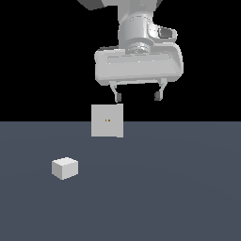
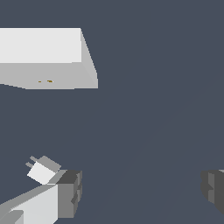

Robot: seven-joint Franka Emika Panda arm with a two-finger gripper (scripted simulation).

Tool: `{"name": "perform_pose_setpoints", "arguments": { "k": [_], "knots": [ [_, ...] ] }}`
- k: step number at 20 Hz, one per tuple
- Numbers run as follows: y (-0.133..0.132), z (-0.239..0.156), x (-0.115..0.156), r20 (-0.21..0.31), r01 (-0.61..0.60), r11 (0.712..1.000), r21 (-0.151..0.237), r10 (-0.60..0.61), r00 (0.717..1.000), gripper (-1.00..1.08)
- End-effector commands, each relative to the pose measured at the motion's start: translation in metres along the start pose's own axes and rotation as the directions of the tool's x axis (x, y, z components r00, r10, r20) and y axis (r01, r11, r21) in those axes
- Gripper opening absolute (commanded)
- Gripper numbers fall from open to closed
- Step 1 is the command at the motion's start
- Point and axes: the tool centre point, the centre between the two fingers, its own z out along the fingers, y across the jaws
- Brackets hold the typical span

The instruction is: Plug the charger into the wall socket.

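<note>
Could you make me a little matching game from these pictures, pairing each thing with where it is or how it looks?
Things:
1. charger
2. wall socket
3. gripper
4. floor

Descriptions:
A. hangs in the air, fingers apart, holding nothing
B. flat upright square plate with two tiny yellowish dots
C. small white cube lying alone toward the exterior view's left
D. dark grey-blue surface under everything

Pairs: 1-C, 2-B, 3-A, 4-D
</note>
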Motion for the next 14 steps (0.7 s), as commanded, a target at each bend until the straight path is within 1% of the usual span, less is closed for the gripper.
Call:
{"name": "perform_pose_setpoints", "arguments": {
  "k": [1,7,14],
  "knots": [
    [0.0,0.0,0.0,0.0,0.0,1.0,0.0,0.0,1.0,1.0],
    [-0.005,0.003,0.0,-0.01,0.029,1.0,0.004,-0.029,1.0,1.0],
    [-0.023,0.013,-0.002,-0.046,0.136,0.991,0.014,-0.136,0.99,1.0]
  ]
}}
